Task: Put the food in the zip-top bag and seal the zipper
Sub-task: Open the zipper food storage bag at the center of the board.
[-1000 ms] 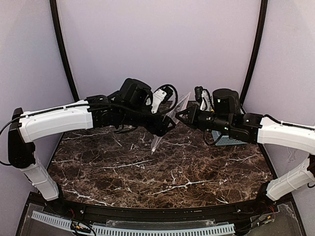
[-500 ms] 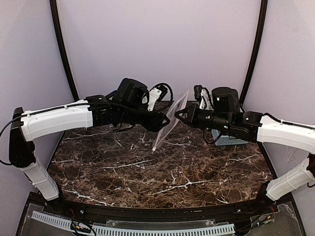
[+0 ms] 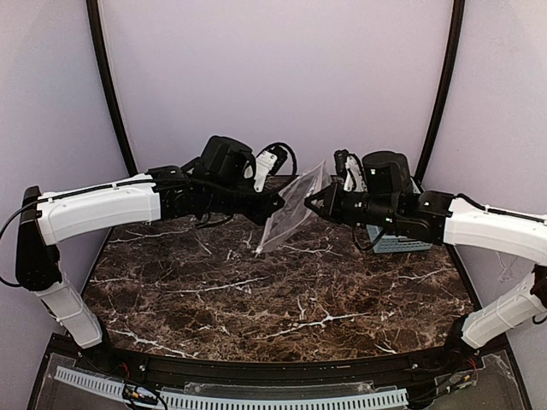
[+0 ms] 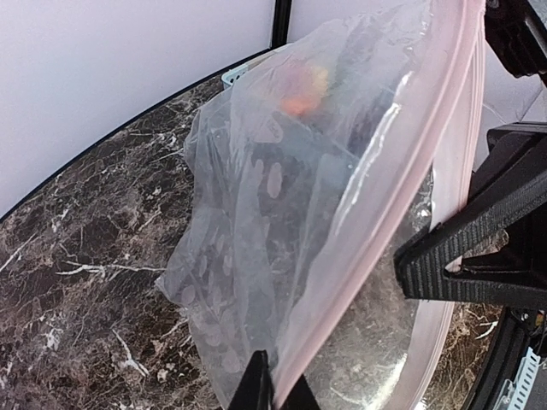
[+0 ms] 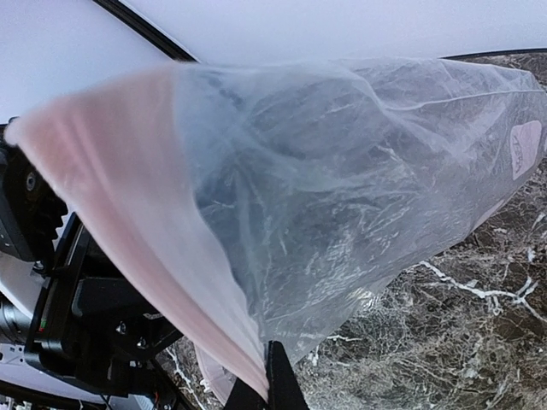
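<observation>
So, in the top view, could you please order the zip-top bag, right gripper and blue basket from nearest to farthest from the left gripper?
1. zip-top bag, pinched by the left gripper.
2. right gripper, across the bag.
3. blue basket, far right.

Zip-top bag (image 3: 289, 220) between left claw (image 3: 278, 205) and right claw (image 3: 309, 203)

Top view looks down from behind; both wrist views closely face the shared zip-top bag (image 3: 289, 215).
</observation>
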You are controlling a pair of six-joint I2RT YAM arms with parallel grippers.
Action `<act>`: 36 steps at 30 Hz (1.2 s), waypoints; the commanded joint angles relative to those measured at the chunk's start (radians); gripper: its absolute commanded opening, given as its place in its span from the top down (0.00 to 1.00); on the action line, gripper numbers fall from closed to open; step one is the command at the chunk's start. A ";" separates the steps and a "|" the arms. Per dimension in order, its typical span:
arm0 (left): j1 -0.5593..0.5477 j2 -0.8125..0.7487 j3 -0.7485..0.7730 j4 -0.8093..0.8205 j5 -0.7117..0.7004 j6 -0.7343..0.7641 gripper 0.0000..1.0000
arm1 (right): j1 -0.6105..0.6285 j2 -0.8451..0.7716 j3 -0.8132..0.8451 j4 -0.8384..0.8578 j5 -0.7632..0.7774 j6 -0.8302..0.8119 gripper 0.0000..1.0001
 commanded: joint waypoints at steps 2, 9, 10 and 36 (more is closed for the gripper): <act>0.006 -0.039 0.002 -0.021 -0.027 0.035 0.99 | 0.012 0.020 0.053 -0.057 0.049 -0.039 1.00; 0.009 -0.074 0.054 -0.093 -0.233 0.151 0.99 | 0.013 0.020 0.085 -0.151 0.135 -0.061 1.00; 0.010 -0.083 0.058 -0.104 -0.254 0.166 0.99 | 0.013 0.022 0.091 -0.176 0.161 -0.062 1.00; 0.009 -0.067 -0.084 -0.052 -0.056 0.099 0.99 | 0.016 0.142 0.123 -0.214 0.158 -0.058 0.68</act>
